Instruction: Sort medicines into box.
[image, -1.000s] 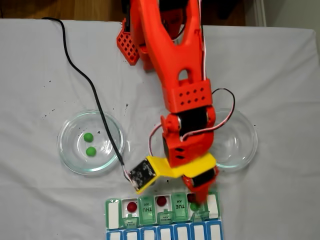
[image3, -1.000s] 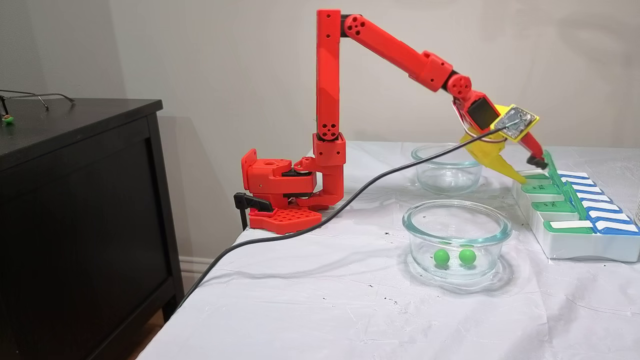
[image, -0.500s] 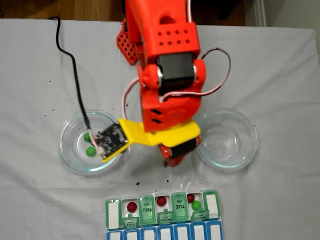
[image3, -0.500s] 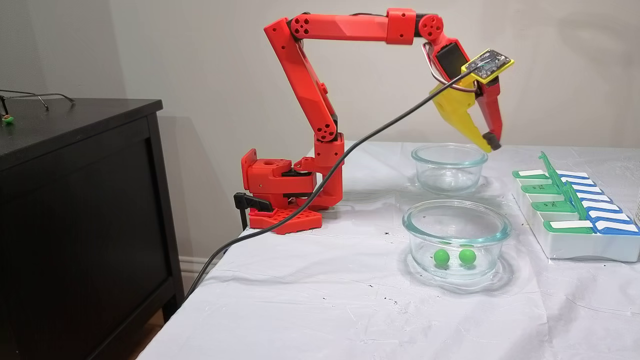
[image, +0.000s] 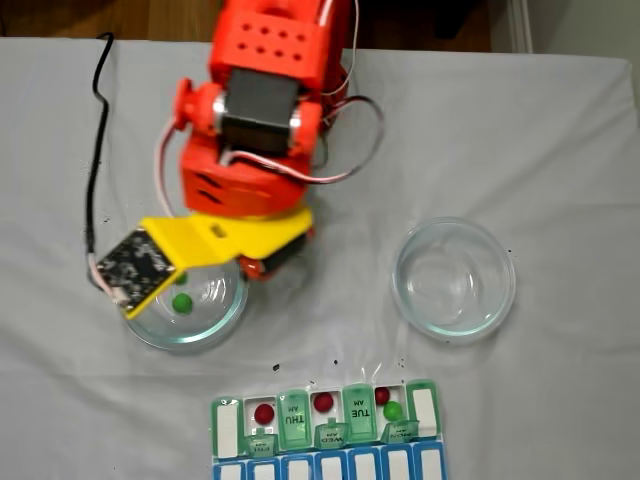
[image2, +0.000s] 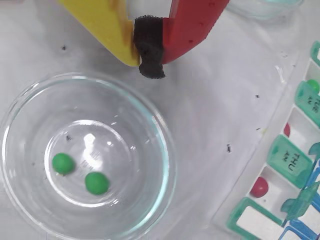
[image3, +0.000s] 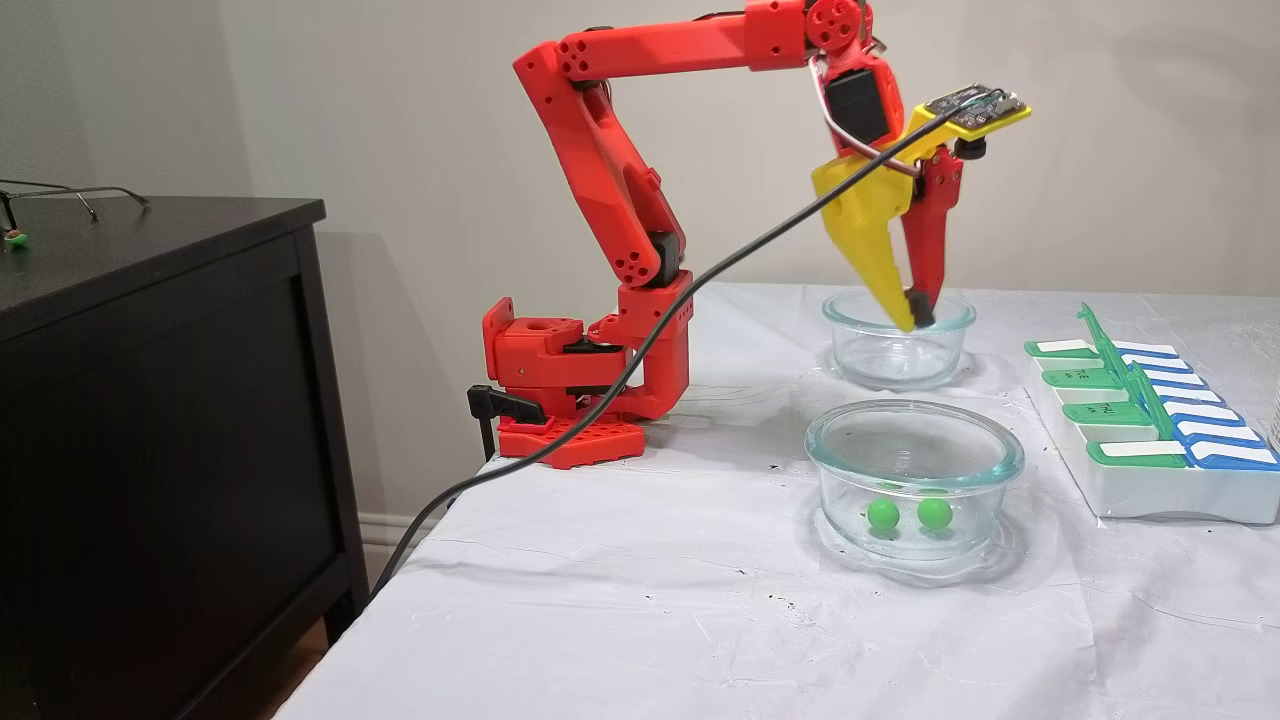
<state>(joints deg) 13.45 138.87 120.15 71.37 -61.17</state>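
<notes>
While the red arm reaches out from its base at the table's edge, its gripper (image2: 150, 55) hangs in the air with the yellow finger and the red finger (image3: 925, 240) brought together on the black pad at their tips, and nothing sits between them. In the wrist view the tips hover just past the rim of a round clear glass dish (image2: 160, 135), and in the side fixed view the gripper (image3: 915, 318) points down at a slight tilt.

That dish (image3: 915, 450) holds two bright green ball-like pills lying side by side on its bottom, one (image2: 63, 163) a little apart from the other (image2: 96, 183). A second round clear glass dish (image: 500, 300) stands well apart from it, to the right in the top-down fixed view.

The rectangular pill organizer with translucent green day-labelled lids (image: 290, 420) lies at the near edge of the white cloth-covered table (image: 560, 150), some of its lids flipped open. Two dark red pills rest in separate open compartments, one (image: 264, 412) beside the THU lid and one (image: 322, 402) between the THU and TUE lids. Right of the TUE lid, a third dark red pill (image: 381, 396) and a green pill (image: 392, 410) lie just beside each other. A black cable (image3: 700, 290) runs from the small circuit board (image: 135, 268) on the gripper down off the table.
</notes>
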